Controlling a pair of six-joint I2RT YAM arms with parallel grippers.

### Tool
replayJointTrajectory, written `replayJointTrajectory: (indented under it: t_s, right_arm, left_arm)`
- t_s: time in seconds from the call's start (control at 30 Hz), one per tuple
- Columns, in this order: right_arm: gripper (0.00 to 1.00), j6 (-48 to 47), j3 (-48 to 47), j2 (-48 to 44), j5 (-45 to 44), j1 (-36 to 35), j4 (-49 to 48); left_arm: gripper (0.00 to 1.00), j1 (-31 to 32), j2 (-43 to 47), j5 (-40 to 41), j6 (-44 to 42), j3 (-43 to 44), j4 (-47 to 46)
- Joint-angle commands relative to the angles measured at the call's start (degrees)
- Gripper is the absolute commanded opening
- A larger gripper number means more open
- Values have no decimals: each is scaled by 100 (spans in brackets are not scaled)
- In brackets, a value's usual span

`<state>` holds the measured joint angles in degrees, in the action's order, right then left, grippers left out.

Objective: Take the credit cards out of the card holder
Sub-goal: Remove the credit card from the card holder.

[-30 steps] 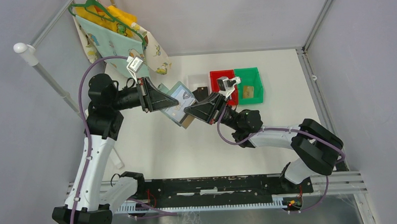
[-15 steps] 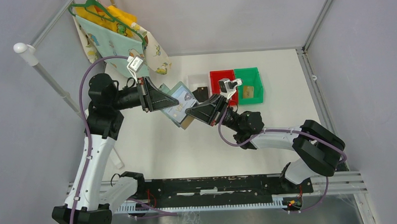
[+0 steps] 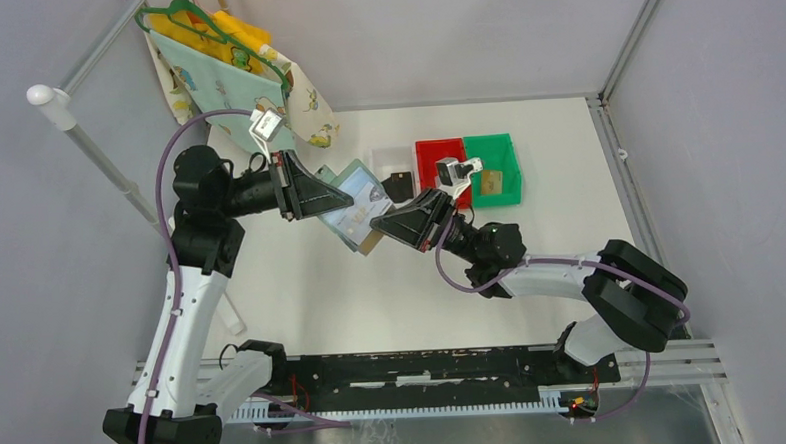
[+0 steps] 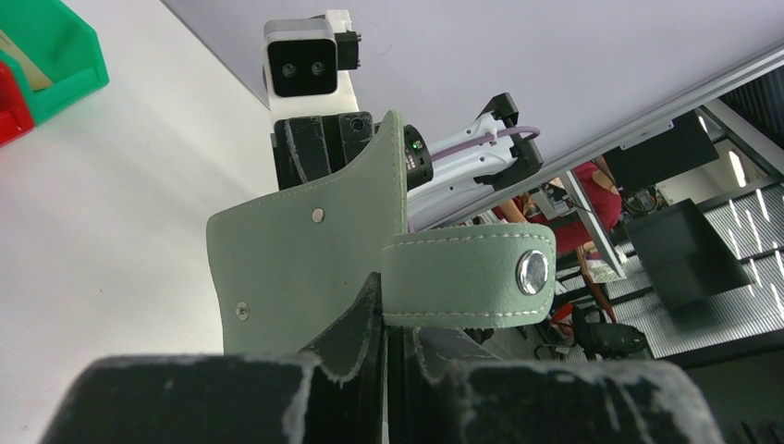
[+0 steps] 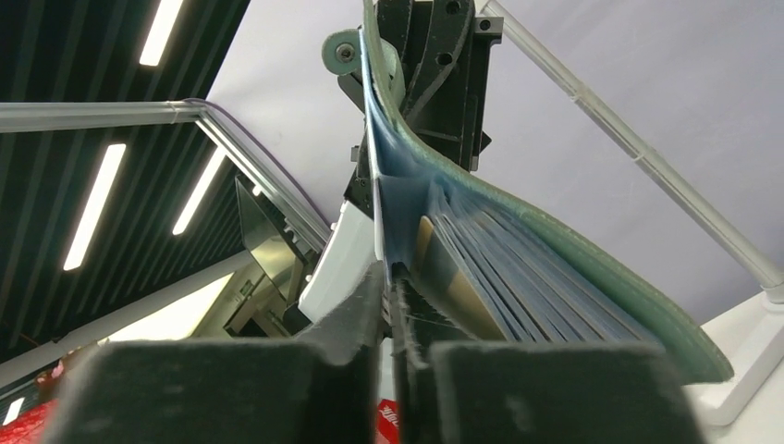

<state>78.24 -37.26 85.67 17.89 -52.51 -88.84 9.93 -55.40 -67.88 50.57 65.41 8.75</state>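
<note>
The grey-blue card holder (image 3: 356, 200) hangs open in the air above the table's middle. My left gripper (image 3: 336, 197) is shut on its cover from the left. In the left wrist view the jaws (image 4: 384, 319) clamp the cover (image 4: 305, 259) beside the strap with a snap (image 4: 467, 275). My right gripper (image 3: 379, 224) reaches in from the right and is slightly open at the thin pale edge of a credit card (image 5: 375, 208) in the first pocket. Several clear pockets (image 5: 518, 268) fan out beside it. A tan credit card (image 5: 442, 276) sits among them and sticks out below (image 3: 372, 245).
Behind the holder stand a white bin (image 3: 390, 158), a red bin (image 3: 432, 156) and a green bin (image 3: 496, 153) with a tan card (image 3: 492, 183) inside. A small black object (image 3: 399, 186) lies in the white bin. Clothes on hangers (image 3: 227, 74) hang at the back left.
The right arm's wrist and forearm have shifted slightly to the right. The right gripper has opened slightly; the left stays shut on the holder, which hangs in nearly the same place.
</note>
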Motion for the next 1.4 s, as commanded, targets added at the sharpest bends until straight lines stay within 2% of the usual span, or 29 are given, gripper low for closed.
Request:
replayJointTrajectory:
  t_s: [0.0, 0.07, 0.1, 0.37, 0.4, 0.5, 0.57, 0.8, 1.0, 1.23, 1.37]
  right_arm:
    - [20, -21, -75, -127, 63, -35, -861]
    - [32, -11, -201, -80, 72, -40, -828]
    - [34, 11, -297, -54, 82, -40, -816]
    - [38, 216, -812, 246, 90, -81, -936]
    - [37, 218, -855, 266, 100, -88, -940]
    - [24, 214, -849, 252, 123, -101, -951]
    - [19, 205, -759, 211, 118, -97, -961]
    - [12, 135, -327, 6, 105, -101, -1034]
    - [11, 79, 42, -198, 150, -69, -1029]
    - [0, 61, 545, -691, 410, 253, -761]
    - [0, 3, 902, -1320, 757, 752, -76]
  left_arm:
    - [2, -18, 65, -156, 330, 272, -584]
    - [2, -18, 92, -148, 351, 229, -671]
    - [2, -18, 116, -145, 394, 201, -726]
    - [2, -13, 127, -164, 439, 152, -749]
    - [2, -17, 118, -169, 432, 153, -729]
    - [2, -13, 108, -182, 413, 161, -698]
    - [2, -18, 103, -181, 395, 177, -703]
    - [2, -28, 44, -182, 353, 294, -693]
    - [2, -68, -17, -182, 123, 445, -478]
    - [2, -157, -85, -230, -491, 661, 139]
    - [2, -203, -173, -208, -1331, 931, 976]
